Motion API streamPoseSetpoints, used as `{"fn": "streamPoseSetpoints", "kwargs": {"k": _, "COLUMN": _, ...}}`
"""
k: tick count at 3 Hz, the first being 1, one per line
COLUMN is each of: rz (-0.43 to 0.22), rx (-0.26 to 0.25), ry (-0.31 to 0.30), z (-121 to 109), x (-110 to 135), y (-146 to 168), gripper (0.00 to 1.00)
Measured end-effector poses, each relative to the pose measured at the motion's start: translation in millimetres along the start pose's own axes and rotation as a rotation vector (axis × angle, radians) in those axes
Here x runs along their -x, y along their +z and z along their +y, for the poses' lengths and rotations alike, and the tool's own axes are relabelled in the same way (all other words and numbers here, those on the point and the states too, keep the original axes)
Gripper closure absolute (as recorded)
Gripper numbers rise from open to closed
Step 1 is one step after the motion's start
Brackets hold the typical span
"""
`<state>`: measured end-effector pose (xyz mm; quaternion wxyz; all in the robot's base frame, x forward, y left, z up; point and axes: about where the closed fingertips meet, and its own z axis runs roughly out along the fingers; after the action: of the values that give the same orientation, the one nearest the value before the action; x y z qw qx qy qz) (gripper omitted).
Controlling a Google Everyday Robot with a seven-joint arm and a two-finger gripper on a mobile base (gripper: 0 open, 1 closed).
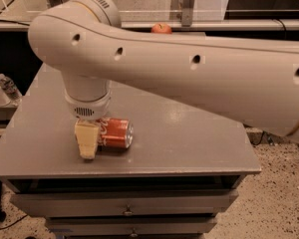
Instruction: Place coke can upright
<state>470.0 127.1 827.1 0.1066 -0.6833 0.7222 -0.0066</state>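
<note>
The coke can [116, 133] lies on its side on the grey table [189, 138], near the front left, with its silver end facing right. My gripper [88, 144] comes straight down from the big white arm [179, 68] onto the can's left end. One cream finger [86, 139] stands in front of the can and hides its left part. The other finger is hidden.
A red apple [161, 28] sits on the far surface behind the arm. Clear plastic bottles [8, 86] stand on a lower shelf to the left of the table. Drawers [124, 203] run below the table's front edge, close to the can.
</note>
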Motion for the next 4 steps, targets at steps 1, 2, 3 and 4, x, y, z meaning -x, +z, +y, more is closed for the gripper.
{"fn": "streamPoseSetpoints", "kwargs": {"k": 1, "rz": 0.001, "rx": 0.007, "ry": 0.011, "z": -3, "x": 8, "y": 4, "gripper": 0.42}}
{"fn": "streamPoseSetpoints", "kwargs": {"k": 2, "rz": 0.0, "rx": 0.008, "ry": 0.016, "z": -4, "x": 9, "y": 3, "gripper": 0.64}}
{"fn": "streamPoseSetpoints", "kwargs": {"k": 3, "rz": 0.0, "rx": 0.008, "ry": 0.016, "z": -4, "x": 9, "y": 2, "gripper": 0.87}}
{"fn": "streamPoseSetpoints", "kwargs": {"k": 4, "rz": -0.079, "rx": 0.014, "ry": 0.031, "z": -19, "x": 19, "y": -12, "gripper": 1.0}}
